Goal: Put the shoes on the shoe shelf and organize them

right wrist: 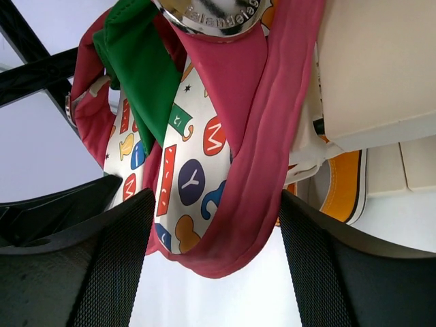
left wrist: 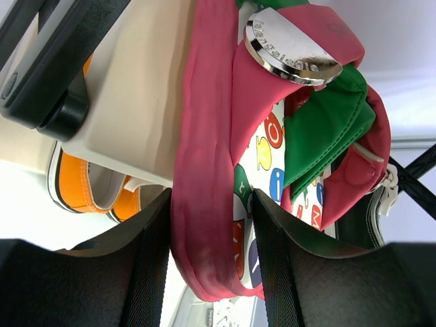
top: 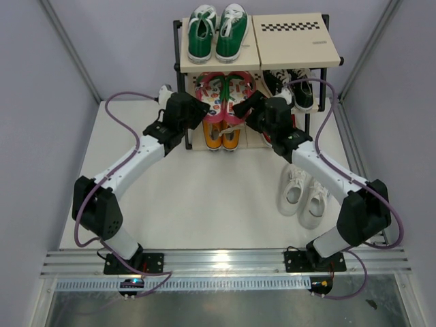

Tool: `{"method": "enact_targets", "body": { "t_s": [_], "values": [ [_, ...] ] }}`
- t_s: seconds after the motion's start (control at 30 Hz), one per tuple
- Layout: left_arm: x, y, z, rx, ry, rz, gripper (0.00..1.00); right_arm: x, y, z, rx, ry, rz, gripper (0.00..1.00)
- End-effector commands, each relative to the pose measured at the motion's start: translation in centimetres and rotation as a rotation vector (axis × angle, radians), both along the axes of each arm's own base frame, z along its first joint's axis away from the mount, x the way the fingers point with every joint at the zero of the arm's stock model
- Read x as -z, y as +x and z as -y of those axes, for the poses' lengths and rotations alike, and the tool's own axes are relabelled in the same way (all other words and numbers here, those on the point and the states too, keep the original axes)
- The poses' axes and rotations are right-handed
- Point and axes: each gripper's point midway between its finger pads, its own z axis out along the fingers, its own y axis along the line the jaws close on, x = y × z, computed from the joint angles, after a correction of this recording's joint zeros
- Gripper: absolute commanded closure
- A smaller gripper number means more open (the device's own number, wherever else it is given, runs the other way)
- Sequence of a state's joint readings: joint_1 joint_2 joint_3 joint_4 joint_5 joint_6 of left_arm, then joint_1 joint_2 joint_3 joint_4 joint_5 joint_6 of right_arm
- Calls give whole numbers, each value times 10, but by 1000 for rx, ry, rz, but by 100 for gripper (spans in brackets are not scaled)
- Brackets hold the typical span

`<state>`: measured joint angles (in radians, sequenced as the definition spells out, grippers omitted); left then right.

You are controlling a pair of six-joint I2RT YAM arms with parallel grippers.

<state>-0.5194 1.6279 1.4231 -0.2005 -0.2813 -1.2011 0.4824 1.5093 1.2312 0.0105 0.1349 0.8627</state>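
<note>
Two pink flip-flops with lettered insoles sit at the left of the shoe shelf's [top: 296,41] middle tier, heels toward me. My left gripper [top: 203,116] [left wrist: 211,231] is shut on the left flip-flop's [top: 210,95] [left wrist: 208,170] heel, a pad pressed on each side. My right gripper [top: 240,116] [right wrist: 218,231] is closing around the right flip-flop's heel, not yet gripping it. Orange sneakers [top: 221,136] [left wrist: 82,184] [right wrist: 344,184] stand on the bottom tier beneath. White sneakers [top: 303,194] lie on the table to the right.
Green sneakers [top: 216,30] fill the top tier's left half; its right half is a bare board. Black sneakers [top: 293,85] stand on the middle tier's right. The beige middle board [left wrist: 136,102] [right wrist: 375,68] lies close beside both grippers. Grey walls enclose the table.
</note>
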Motion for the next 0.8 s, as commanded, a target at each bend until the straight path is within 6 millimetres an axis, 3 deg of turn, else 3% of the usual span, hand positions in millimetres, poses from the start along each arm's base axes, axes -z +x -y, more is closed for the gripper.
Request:
{"method": "enact_targets", "body": {
  "t_s": [0.0,0.17,0.2,0.3,0.57,0.77],
  "values": [
    [-5,10,-12,-56,54,30,88,-28,7,-7,-27,3,56,24],
    [-6,11,-12,-55,58,35,89,-26,9,-12,-57,-18,54,49],
    [-5,12,-13,-59,60,34,89,-26,9,-14,-72,-20,56,59],
    [-6,12,-15,-71,66,40,90,-24,11,-18,-97,-47,55,68],
    [-12,15,-19,-76,73,58,91,-20,15,-25,-133,-75,45,69],
    [-9,24,-23,-53,57,45,90,-24,20,-25,-128,-77,45,63]
  ]
}}
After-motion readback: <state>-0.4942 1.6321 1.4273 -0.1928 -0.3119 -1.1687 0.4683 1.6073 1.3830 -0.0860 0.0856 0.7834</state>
